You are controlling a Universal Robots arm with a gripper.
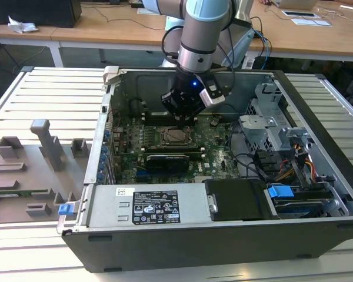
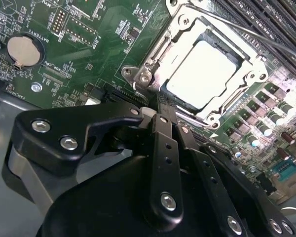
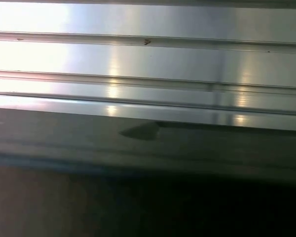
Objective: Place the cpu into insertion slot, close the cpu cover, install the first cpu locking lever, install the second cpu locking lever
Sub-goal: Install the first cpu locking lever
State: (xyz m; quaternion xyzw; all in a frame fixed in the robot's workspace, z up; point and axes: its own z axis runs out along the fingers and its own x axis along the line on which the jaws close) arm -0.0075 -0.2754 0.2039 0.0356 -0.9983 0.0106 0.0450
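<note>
Gripper (image 2: 164,109) fingers pressed together, empty, tips touching cpu cover (image 2: 175,37) edge; cpu (image 2: 202,74) seated, glare-washed; fingertips partly hidden.

Ribbed silver aluminium-slat workbench (image 1: 41,94) filling the frame, open dark-grey metal computer case (image 1: 223,235) lying at centre and right, flat grey plastic fixture tray with upright holders (image 1: 29,170) at left edge

Lab: slatted metal bench (image 1: 47,88), wooden desks (image 1: 106,29).
</note>
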